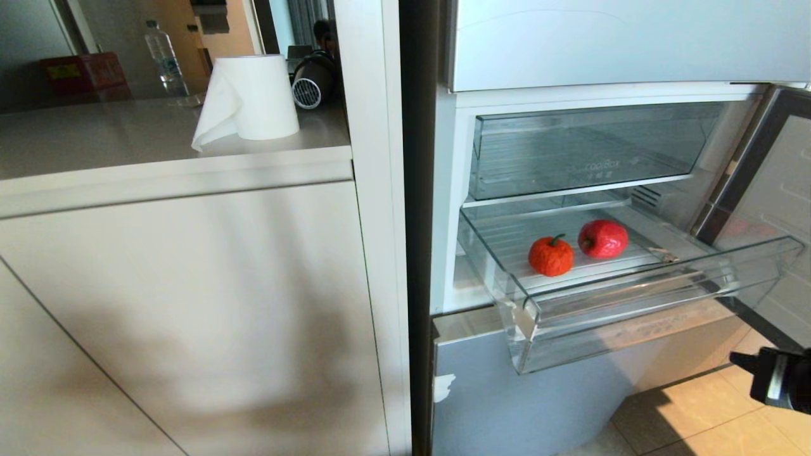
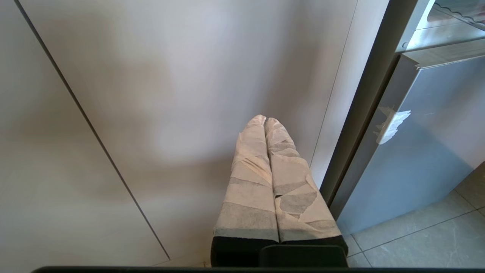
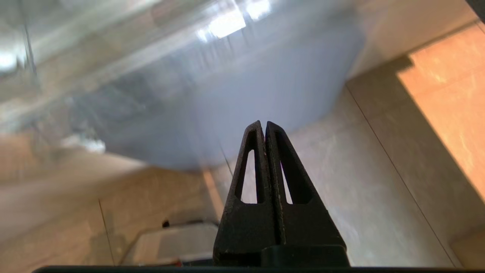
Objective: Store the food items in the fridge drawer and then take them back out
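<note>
fruits: 2 (orange-red fruit (image 1: 550, 256), apple (image 1: 602, 239)) | clear bins: 2 | paper rolls: 1 | bottles: 1

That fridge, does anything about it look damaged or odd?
Yes. The blue bottom panel has a white chipped patch at its left edge, like peeled coating. The pulled-out drawer holds both fruits.

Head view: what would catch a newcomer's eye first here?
Two bright fruits, a fuzzy orange-red fruit and a glossy red apple, lie side by side in the pulled-out clear fridge drawer. A white paper towel roll stands on the counter to the left.
</note>
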### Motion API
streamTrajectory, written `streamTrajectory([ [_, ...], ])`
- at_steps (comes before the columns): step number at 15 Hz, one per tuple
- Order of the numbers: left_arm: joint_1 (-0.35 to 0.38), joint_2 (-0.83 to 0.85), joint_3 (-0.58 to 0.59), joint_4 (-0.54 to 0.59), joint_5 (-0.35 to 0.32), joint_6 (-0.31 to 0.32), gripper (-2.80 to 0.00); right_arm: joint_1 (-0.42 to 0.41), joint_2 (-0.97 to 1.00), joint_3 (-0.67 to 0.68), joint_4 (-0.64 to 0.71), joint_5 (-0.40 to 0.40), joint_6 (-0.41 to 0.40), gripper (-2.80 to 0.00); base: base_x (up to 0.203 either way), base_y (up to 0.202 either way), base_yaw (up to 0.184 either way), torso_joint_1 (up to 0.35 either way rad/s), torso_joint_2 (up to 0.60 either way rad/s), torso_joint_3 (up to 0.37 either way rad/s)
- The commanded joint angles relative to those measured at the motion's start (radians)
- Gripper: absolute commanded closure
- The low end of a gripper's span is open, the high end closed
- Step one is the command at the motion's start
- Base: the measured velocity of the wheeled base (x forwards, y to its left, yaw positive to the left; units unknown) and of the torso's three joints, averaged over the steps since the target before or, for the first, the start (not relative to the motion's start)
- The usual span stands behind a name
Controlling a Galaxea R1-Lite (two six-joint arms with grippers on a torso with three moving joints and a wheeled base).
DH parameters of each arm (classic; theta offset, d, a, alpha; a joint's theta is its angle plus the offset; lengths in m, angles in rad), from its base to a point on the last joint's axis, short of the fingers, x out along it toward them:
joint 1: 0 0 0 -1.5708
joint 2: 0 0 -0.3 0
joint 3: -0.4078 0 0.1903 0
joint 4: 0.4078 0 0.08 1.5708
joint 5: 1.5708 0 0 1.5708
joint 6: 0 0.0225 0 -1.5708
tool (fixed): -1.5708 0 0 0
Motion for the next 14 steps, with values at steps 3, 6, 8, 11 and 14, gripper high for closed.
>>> streamTrajectory([
  [3, 0.000, 0.000, 0.000, -0.001, 0.000, 0.000, 0.00, 0.000, 0.357, -0.149, -0.175, 0.063, 0.001, 0.00, 0.000, 0.000, 0.000, 0.000, 0.00, 0.000],
  [6, -0.001, 0.000, 0.000, 0.001, 0.000, 0.000, 0.00, 0.002, 0.491, -0.297, -0.202, 0.161, 0.010, 0.00, 0.000, 0.000, 0.000, 0.000, 0.00, 0.000],
  [8, 0.000, 0.001, 0.000, -0.001, 0.000, 0.000, 0.00, 0.015, 0.573, -0.406, -0.205, 0.187, 0.032, 0.00, 0.000, 0.000, 0.000, 0.000, 0.00, 0.000],
  [11, 0.000, 0.000, 0.000, 0.001, 0.000, 0.000, 0.00, 0.060, 0.680, -0.561, -0.207, 0.195, 0.129, 0.00, 0.000, 0.000, 0.000, 0.000, 0.00, 0.000],
  [14, 0.000, 0.000, 0.000, -0.001, 0.000, 0.000, 0.00, 0.095, 0.747, -0.674, -0.203, 0.190, 0.220, 0.00, 0.000, 0.000, 0.000, 0.000, 0.00, 0.000],
])
